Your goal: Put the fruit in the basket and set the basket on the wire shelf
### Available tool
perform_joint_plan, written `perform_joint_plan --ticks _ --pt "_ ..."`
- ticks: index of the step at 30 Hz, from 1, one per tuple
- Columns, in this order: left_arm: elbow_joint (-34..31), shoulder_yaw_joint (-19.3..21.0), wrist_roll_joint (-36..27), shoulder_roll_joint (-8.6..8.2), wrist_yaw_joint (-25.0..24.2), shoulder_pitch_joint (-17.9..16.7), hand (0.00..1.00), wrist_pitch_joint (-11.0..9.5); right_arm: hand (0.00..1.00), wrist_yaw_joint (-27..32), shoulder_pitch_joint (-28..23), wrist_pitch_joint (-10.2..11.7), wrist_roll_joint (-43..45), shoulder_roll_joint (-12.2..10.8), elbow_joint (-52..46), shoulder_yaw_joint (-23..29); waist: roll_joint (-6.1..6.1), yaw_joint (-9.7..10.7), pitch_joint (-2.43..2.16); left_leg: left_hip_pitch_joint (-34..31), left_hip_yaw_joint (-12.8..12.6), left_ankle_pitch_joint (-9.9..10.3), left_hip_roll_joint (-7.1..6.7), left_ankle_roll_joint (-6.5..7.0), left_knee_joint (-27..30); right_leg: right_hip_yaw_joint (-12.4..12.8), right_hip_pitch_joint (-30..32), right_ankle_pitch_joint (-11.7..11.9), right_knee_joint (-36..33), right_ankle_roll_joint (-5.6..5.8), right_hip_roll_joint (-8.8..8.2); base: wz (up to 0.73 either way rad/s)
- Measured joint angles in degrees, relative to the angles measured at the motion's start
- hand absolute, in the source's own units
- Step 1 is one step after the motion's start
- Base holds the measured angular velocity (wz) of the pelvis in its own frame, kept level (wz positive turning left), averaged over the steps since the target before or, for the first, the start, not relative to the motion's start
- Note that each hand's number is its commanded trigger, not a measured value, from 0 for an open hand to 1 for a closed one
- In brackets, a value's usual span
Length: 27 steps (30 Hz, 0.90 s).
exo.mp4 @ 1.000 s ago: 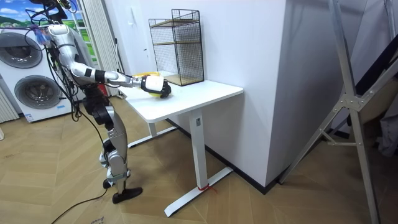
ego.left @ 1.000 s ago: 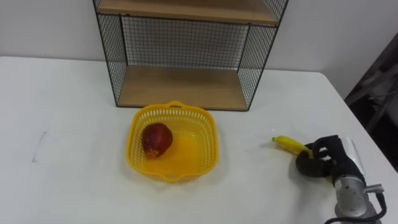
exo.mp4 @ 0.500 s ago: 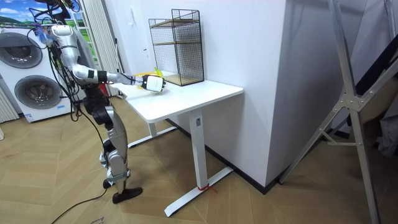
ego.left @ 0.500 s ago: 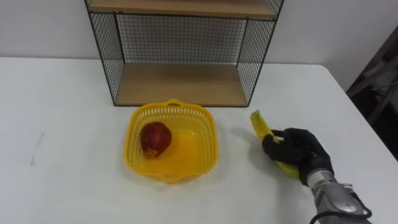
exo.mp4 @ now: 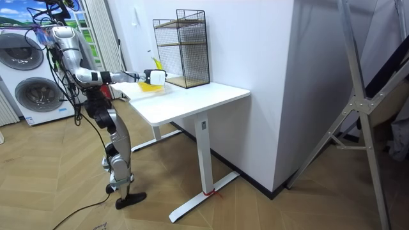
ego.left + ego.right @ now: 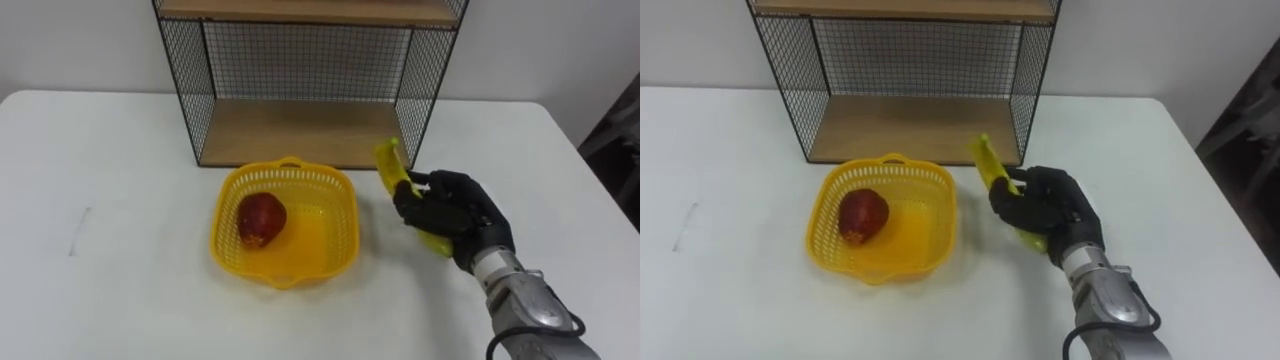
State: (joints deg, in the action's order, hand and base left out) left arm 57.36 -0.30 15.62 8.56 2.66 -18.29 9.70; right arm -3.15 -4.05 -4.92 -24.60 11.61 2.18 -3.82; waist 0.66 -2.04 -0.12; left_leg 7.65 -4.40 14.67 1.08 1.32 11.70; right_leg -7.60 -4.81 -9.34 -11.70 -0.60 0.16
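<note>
Left eye view: the right hand (image 6: 452,212) has its fingers curled round the banana (image 6: 391,166), held just right of the basket (image 6: 347,228). A red fruit (image 6: 261,218) lies inside, and the shelf (image 6: 300,130) is behind.
Room view: the robot stands at the tabletop (image 5: 198,102), its right arm stretched toward the shelf.
Right eye view: the banana's tip points up before the shelf's right post.

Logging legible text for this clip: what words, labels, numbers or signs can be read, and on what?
None can be read.
The yellow basket, red apple, banana in the right hand, wire shelf and white table bear no print.
The faint grey mark on the table is a streak, not a character.
Any print on the washing machines is too small.
</note>
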Motion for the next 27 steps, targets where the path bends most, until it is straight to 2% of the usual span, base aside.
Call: perform_joint_plan --ticks 5,10,13,16,21,27 --pt "0.4 -0.3 0.0 -0.01 -1.0 0.3 0.0 -1.1 1.0 -1.9 0.3 0.7 -0.1 -0.3 -1.0 -0.1 0.02 -0.3 -0.02 0.1 0.0 0.0 0.01 0.01 0.1 0.1 -0.1 0.0 -0.1 0.0 0.01 0.0" --pt "1.2 -0.5 0.3 -0.21 -1.3 1.4 0.0 -1.7 1.0 -2.1 0.7 0.7 1.9 -0.5 -3.5 -0.1 -0.1 -1.4 0.06 0.0 0.0 0.0 0.07 0.0 0.0 -0.2 0.1 0.0 -0.2 -0.01 0.02 0.0" --pt "1.5 -0.4 0.3 -0.18 -1.9 1.8 0.0 -2.2 1.0 -2.8 1.9 1.9 3.7 -0.5 -5.6 -0.5 -0.14 -1.7 0.1 0.1 0.0 0.0 0.09 0.0 0.0 -0.3 -0.1 0.0 -0.1 -0.02 0.04 0.0" --pt "2.2 -0.5 0.1 -0.15 -2.1 2.0 0.0 -2.7 1.0 -3.5 3.2 3.0 7.9 -0.7 -5.9 -2.2 -0.07 -1.8 0.14 0.2 -0.1 0.0 0.09 0.0 0.0 -0.3 -0.2 0.0 -0.1 -0.03 0.04 0.0" --pt "2.3 -1.5 -0.3 -0.03 -2.1 3.1 0.0 -2.8 1.0 -5.5 3.7 3.0 12.0 -0.4 -7.1 -5.8 0.23 -3.2 0.07 -0.9 -0.1 0.0 0.06 0.0 0.0 -0.3 0.9 0.0 -0.1 -0.08 0.03 0.0" --pt "2.3 -2.6 -0.4 0.16 -2.0 3.3 0.0 -2.8 1.0 -7.3 4.1 3.0 16.0 -0.4 -7.5 -9.5 0.81 -3.3 -0.01 -1.1 0.5 0.0 0.07 -0.01 0.1 -0.8 0.9 0.0 0.1 -0.07 -0.01 0.05"
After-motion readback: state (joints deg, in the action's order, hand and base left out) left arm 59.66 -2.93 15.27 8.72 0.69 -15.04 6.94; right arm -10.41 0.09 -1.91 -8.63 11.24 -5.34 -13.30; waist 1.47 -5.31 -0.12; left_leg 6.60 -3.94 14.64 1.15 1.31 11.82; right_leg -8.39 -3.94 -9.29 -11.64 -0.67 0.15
